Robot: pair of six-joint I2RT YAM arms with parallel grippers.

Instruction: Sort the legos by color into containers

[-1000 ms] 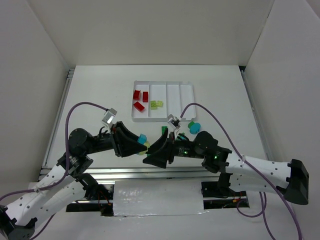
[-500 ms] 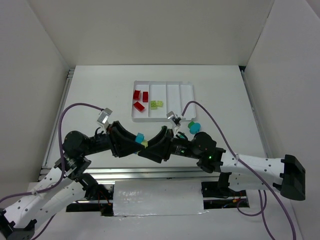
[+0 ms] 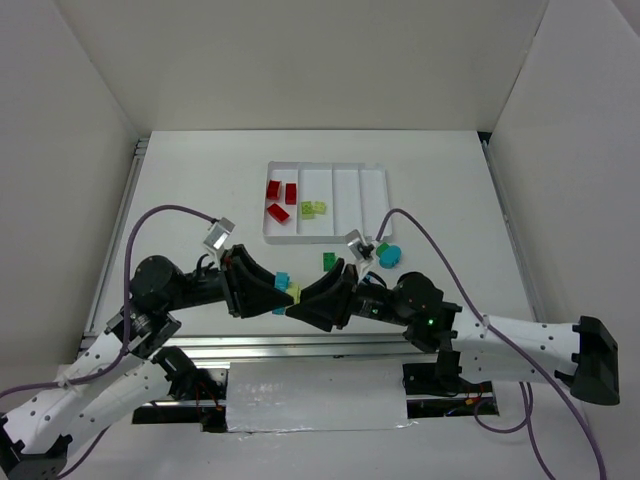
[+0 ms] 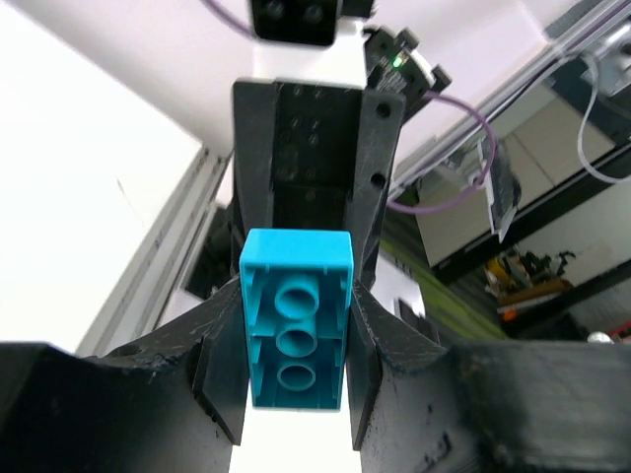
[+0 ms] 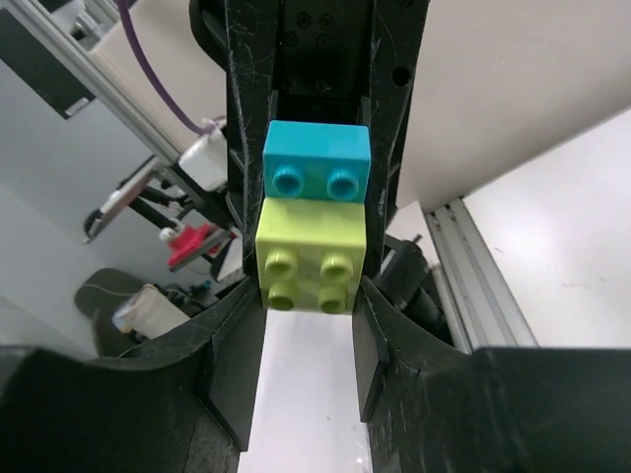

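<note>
Flat white tabletop (image 3: 200, 200), matte and plain, closed in by a white left panel (image 3: 60, 150), a white back panel (image 3: 300, 60) and a white right panel (image 3: 580, 150). Grooved aluminium left rail (image 3: 122, 210) along one table edge, matching right rail (image 3: 507, 215) along the other, near rail (image 3: 220, 347) across the front. Just below the front edge, a white sheet (image 3: 315, 400) taped flat over a dark frame. Off the table in the right wrist view, blurred room clutter with a small red object (image 5: 192, 246); in the left wrist view, blurred yellowish clutter (image 4: 527, 271) on a dark stand
</note>
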